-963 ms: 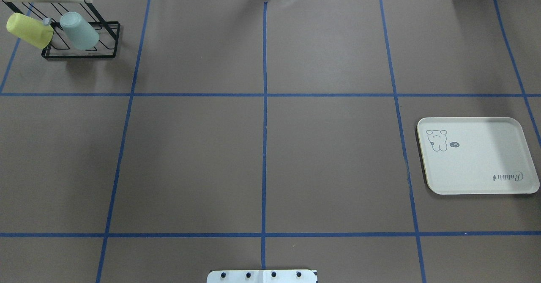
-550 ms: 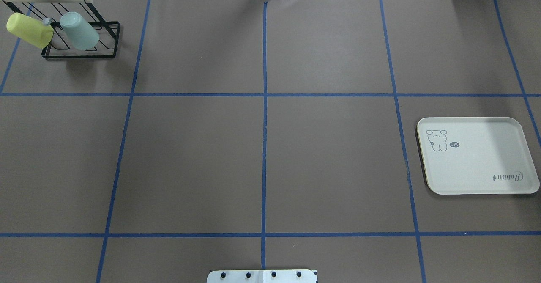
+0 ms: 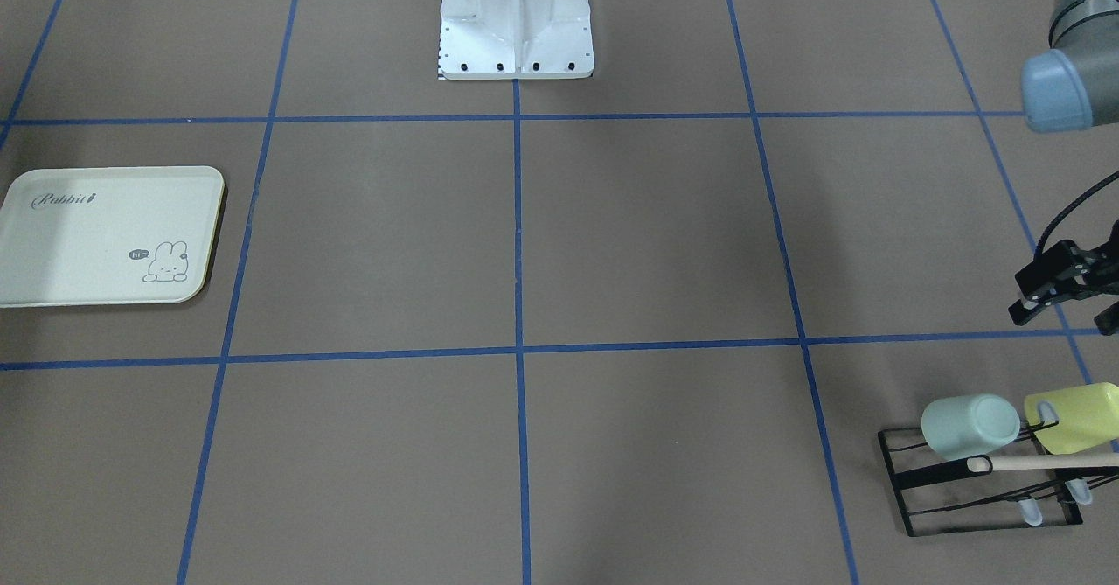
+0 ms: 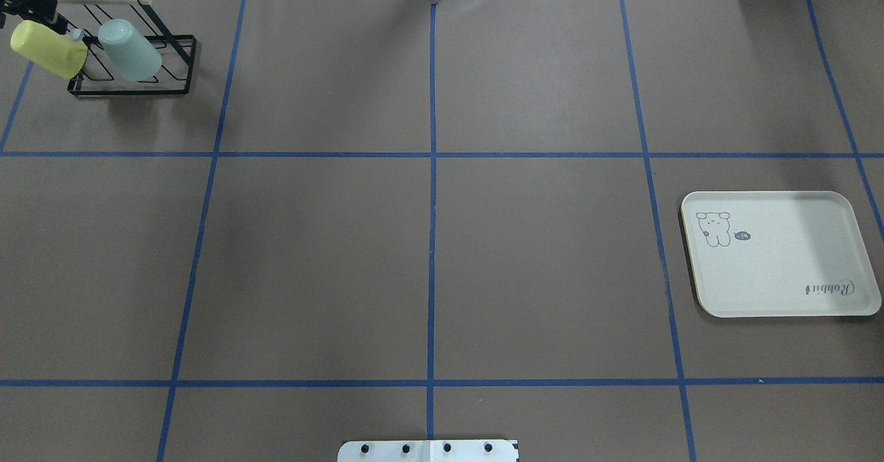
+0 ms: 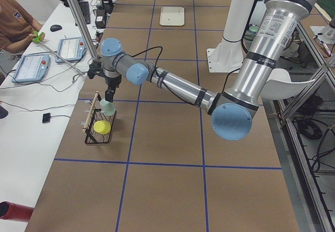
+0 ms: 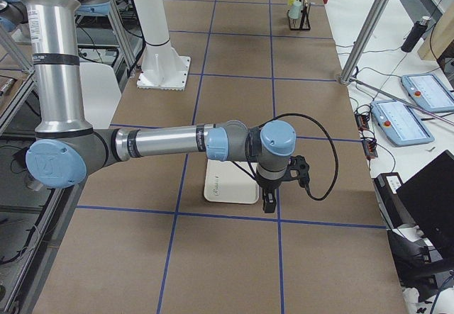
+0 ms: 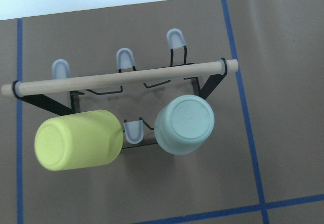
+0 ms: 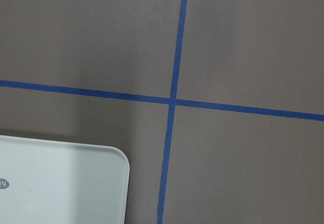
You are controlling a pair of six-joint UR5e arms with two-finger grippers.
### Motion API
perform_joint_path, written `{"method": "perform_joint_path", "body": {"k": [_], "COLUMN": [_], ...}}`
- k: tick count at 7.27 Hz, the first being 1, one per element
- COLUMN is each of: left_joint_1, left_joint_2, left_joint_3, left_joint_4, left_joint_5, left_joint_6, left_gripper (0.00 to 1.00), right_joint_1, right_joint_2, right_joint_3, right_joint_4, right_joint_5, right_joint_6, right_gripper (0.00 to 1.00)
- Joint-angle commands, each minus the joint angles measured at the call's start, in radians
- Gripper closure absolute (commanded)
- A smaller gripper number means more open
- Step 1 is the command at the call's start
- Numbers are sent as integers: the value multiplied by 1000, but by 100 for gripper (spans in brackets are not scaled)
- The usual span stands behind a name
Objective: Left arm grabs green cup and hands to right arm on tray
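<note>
The pale mint green cup [image 4: 130, 51] hangs mouth-down on a black wire rack [image 4: 131, 89] at the far left; it also shows in the front view [image 3: 969, 425] and in the left wrist view [image 7: 183, 124]. My left gripper [image 3: 1066, 312] hovers above the rack, apart from the cup, with its jaws open and empty; only its tip shows in the overhead view [image 4: 22, 3]. The cream tray [image 4: 780, 275] lies flat and bare at the right. My right gripper [image 6: 268, 202] hangs just past the tray's edge [image 6: 227, 190]; I cannot tell whether it is open or shut.
A brighter yellow-green cup [image 4: 47, 49] hangs on the same rack beside the mint one, seen in the left wrist view too [image 7: 78, 139]. A wooden bar [image 7: 121, 76] runs across the rack's top. The robot base [image 3: 516, 21] stands at the middle of the table's edge.
My left gripper has come into the overhead view at the top left corner, over the rack's left end. The cups and the tray have not moved.
</note>
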Motion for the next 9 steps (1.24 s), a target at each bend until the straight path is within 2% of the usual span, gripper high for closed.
{"method": "perform_joint_path", "body": {"k": [1, 2, 4, 6, 9], "left_joint_1": [38, 85, 127, 156, 211], "left_joint_2": [-6, -3, -6, -6, -16], "left_joint_3": [97, 113, 110, 114, 120], "left_joint_4": [-201, -271, -279, -278, -279], "left_joint_5": [52, 129, 236, 368, 471], "left_joint_6": [-175, -257, -358, -361, -418], "left_gripper": [0, 0, 1, 1, 1], "right_joint_1": [-2, 0, 0, 0, -2], "right_joint_2": [-2, -2, -2, -2, -2], "right_joint_3": [1, 0, -2, 1, 1], "right_joint_4": [0, 0, 0, 0, 0], "right_joint_5": [1, 1, -1, 1, 2], "right_joint_6": [0, 0, 0, 0, 0], "right_gripper": [0, 0, 0, 0, 0]}}
